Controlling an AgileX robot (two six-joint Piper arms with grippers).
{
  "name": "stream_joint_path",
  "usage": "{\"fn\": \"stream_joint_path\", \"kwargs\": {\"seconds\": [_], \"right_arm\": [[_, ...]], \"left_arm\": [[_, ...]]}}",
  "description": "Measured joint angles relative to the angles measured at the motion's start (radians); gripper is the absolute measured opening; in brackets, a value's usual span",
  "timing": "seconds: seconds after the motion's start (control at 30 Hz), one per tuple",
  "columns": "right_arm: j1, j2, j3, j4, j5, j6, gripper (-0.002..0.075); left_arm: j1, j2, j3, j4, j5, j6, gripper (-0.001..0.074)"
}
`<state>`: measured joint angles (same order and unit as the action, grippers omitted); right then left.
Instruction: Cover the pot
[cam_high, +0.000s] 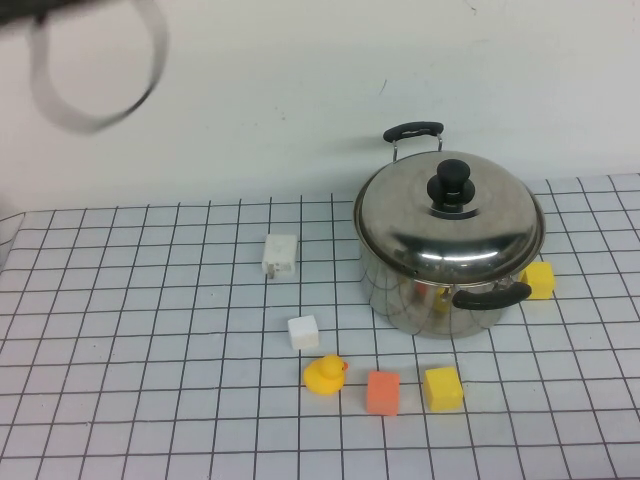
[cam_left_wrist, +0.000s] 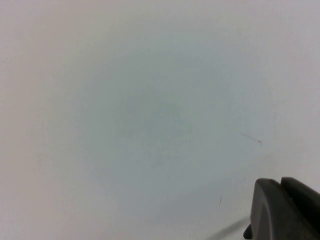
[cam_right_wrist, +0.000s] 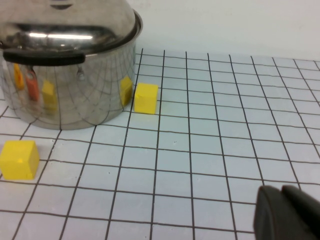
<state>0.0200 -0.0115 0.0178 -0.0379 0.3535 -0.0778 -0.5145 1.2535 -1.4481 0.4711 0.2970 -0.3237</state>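
The shiny steel pot (cam_high: 425, 285) with two black side handles stands at the right of the gridded table. The domed steel lid (cam_high: 448, 222) with a black knob (cam_high: 453, 184) sits on the pot and closes it. The pot also shows in the right wrist view (cam_right_wrist: 65, 95), with the lid's rim (cam_right_wrist: 75, 30) on top. My right gripper (cam_right_wrist: 281, 192) is shut and empty, low over the table, well away from the pot. My left gripper (cam_left_wrist: 280, 185) is shut and empty, facing a bare white wall. Neither gripper's fingers show in the high view.
Small blocks lie around the pot: a yellow one (cam_high: 540, 280) at its right, a yellow one (cam_high: 443, 388), an orange one (cam_high: 383, 392), a yellow duck (cam_high: 324, 375), a white cube (cam_high: 303, 331) and a white charger (cam_high: 280, 255). A cable loop (cam_high: 95, 70) hangs at top left.
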Motion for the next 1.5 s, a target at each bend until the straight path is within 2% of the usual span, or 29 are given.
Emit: {"fn": "stream_joint_path", "kwargs": {"seconds": [0.2, 0.33, 0.63, 0.87, 1.03, 1.17, 1.27, 1.5], "right_arm": [[0.000, 0.000, 0.000, 0.000, 0.000, 0.000, 0.0009], [0.000, 0.000, 0.000, 0.000, 0.000, 0.000, 0.0009], [0.000, 0.000, 0.000, 0.000, 0.000, 0.000, 0.0009], [0.000, 0.000, 0.000, 0.000, 0.000, 0.000, 0.0009], [0.000, 0.000, 0.000, 0.000, 0.000, 0.000, 0.0009], [0.000, 0.000, 0.000, 0.000, 0.000, 0.000, 0.0009], [0.000, 0.000, 0.000, 0.000, 0.000, 0.000, 0.0009], [-0.002, 0.000, 0.000, 0.000, 0.000, 0.000, 0.0009]], "left_arm": [[0.000, -0.245, 0.209, 0.024, 0.075, -0.060, 0.0000], [0.000, -0.387, 0.306, 0.028, 0.209, -0.077, -0.0001], [0.000, -0.631, 0.344, -0.039, 0.734, -0.209, -0.0001], [0.000, -0.769, 0.353, 0.064, 0.957, -0.211, -0.0001], [0.030, -0.884, 0.397, 0.123, 0.970, -0.224, -0.0001], [0.098, -0.963, 0.456, 0.110, 0.948, -0.256, -0.0001], [0.167, -1.002, 0.519, 0.084, 0.831, -0.286, -0.0001], [0.365, -1.055, 0.721, -0.092, 0.410, -0.284, -0.0001]]}}
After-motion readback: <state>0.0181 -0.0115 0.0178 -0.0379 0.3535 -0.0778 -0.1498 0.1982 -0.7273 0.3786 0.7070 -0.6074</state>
